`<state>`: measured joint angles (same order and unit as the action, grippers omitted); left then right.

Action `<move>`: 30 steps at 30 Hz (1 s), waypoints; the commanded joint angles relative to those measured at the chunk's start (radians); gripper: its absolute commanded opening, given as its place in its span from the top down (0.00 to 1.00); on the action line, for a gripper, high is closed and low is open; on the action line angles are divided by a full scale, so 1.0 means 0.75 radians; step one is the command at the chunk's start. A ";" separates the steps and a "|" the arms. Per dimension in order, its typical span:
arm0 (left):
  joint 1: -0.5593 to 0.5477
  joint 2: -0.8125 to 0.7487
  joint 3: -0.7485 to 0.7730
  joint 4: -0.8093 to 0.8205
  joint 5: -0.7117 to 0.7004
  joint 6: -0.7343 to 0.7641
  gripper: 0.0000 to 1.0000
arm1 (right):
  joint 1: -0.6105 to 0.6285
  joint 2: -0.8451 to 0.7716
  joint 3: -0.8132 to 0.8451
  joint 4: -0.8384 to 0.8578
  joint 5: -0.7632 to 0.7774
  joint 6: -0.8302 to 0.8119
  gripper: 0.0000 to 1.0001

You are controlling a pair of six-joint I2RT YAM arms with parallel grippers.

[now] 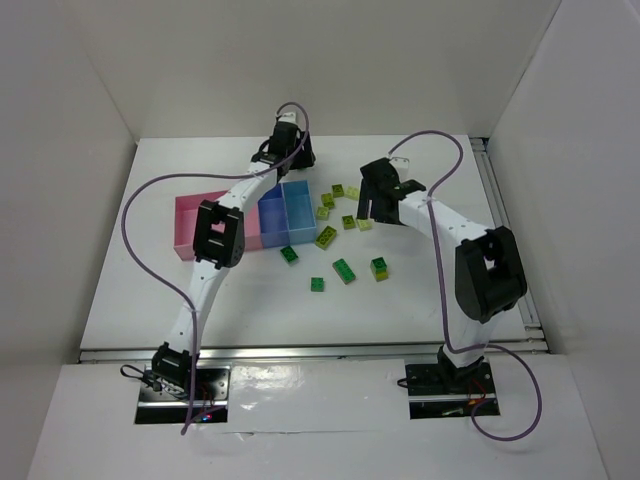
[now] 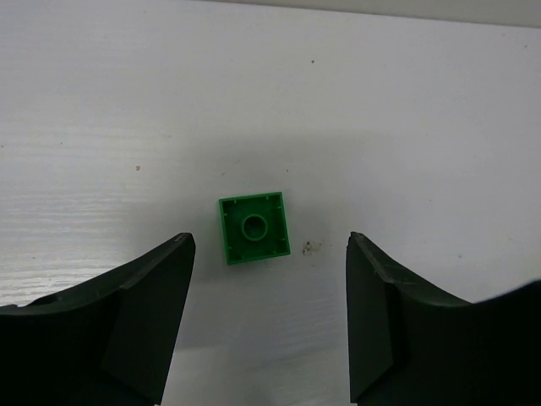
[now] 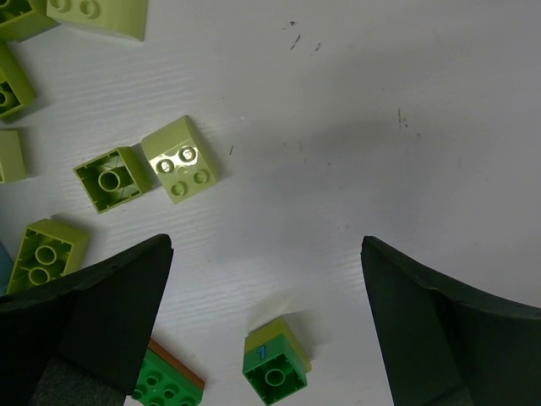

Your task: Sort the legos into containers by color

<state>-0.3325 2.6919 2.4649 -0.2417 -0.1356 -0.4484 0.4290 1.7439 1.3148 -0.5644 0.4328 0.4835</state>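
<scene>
A small dark green square plastic brick (image 2: 254, 227) lies hollow side up on the white table (image 2: 406, 101), its single underside tube showing. It sits squarely between the two black fingers of the left gripper (image 2: 270, 244). The jaws stand apart on either side and touch neither edge, which looks like a line-up for a pinch across its flat sides. From overhead, that gripper sits just beyond the far side of the row of joined rectangular plastic bins (image 1: 188, 222) and hides this brick. The spot is close to the bins, so a carry to one would likely be short. The right gripper (image 3: 267, 245) is spread wide and holds nothing. It hangs over the loose scatter to the right of the bins, probably picking out a brick of its own. Overhead I count seven yellow-green bricks (image 1: 326, 237) clustered beside the light blue bin (image 1: 298, 205). Four more dark green ones (image 1: 343, 270) lie nearer the arm bases. With the one under the left gripper, that makes five dark green and thirteen in all, as one dark green brick sits on another yellow-green one. The row shows a pink stretch, a darker blue bin (image 1: 272, 215) and the light blue one. The left arm (image 1: 215, 240) crosses the pink part, so I cannot tell whether it is divided in two. No brick is visible in any bin.
</scene>
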 commanded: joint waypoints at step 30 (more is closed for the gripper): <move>0.032 0.025 0.064 -0.093 0.036 0.085 0.52 | -0.028 0.090 0.149 0.041 0.020 -0.002 0.00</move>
<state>-0.3149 2.7102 2.4775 -0.3115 -0.1211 -0.4129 0.4213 1.8412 1.3823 -0.5606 0.4294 0.4816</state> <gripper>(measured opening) 0.493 0.999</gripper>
